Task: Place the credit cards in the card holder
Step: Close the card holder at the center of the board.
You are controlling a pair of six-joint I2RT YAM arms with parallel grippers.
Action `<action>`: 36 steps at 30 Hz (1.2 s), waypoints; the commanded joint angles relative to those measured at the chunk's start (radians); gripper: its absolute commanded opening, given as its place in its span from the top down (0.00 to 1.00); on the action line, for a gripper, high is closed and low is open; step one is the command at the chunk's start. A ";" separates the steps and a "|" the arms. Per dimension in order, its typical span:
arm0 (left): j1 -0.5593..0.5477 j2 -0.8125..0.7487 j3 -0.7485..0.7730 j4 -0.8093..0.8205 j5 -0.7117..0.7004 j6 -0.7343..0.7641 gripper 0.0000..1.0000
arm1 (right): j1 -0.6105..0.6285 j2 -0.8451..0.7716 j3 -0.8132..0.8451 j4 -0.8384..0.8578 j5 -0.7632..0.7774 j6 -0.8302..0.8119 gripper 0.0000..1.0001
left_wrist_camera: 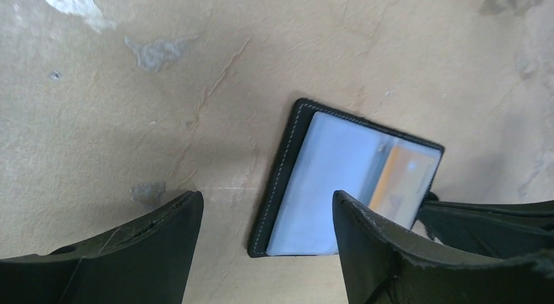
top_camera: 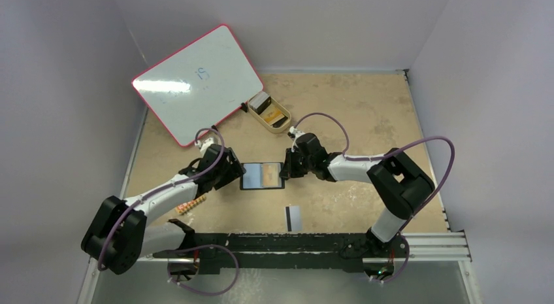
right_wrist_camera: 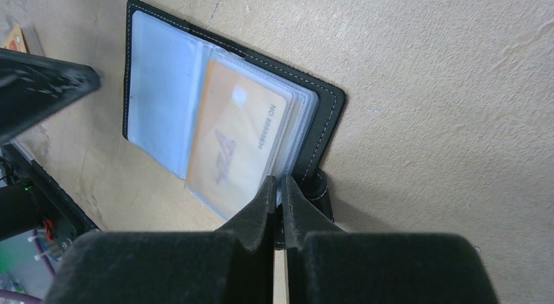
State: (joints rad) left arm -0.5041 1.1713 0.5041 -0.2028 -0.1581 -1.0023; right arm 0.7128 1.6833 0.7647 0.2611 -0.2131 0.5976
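The black card holder (top_camera: 251, 176) lies open on the table between both arms, its grey-blue pockets facing up. An orange-gold credit card (right_wrist_camera: 235, 137) sits inside a clear pocket on its right half. My right gripper (right_wrist_camera: 279, 181) is shut on the edge of the card holder's pocket leaves, beside the snap tab (right_wrist_camera: 320, 193). My left gripper (left_wrist_camera: 268, 199) is open just above the holder's left edge (left_wrist_camera: 282, 180), gripping nothing. A pale credit card with a black stripe (top_camera: 293, 217) lies flat nearer the arm bases.
A tan tray (top_camera: 285, 121) at the back holds more cards. A white board with a red rim (top_camera: 196, 82) leans at the back left. A small orange board (top_camera: 191, 204) lies by the left arm.
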 commanded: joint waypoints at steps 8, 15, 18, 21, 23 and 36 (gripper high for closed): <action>0.010 0.135 -0.166 0.472 0.252 -0.133 0.28 | 0.005 0.033 0.017 0.036 0.003 -0.018 0.98; 0.009 0.073 -0.180 0.613 0.343 -0.215 0.30 | 0.005 0.042 0.028 0.036 -0.003 -0.019 0.99; 0.009 0.006 -0.170 0.626 0.356 -0.246 0.31 | 0.005 0.053 0.040 0.026 0.000 -0.028 0.99; 0.009 -0.023 -0.166 0.657 0.365 -0.275 0.32 | 0.005 0.053 0.047 0.024 -0.004 -0.030 1.00; 0.007 -0.020 -0.168 0.696 0.375 -0.292 0.33 | 0.005 0.048 0.044 0.027 -0.006 -0.031 1.00; -0.030 0.108 -0.158 0.763 0.391 -0.243 0.43 | 0.005 0.043 0.071 0.046 -0.071 -0.085 0.99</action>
State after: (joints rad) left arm -0.5129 1.2713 0.3206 0.5182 0.2237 -1.2732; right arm 0.7124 1.7203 0.7879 0.2993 -0.2352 0.5682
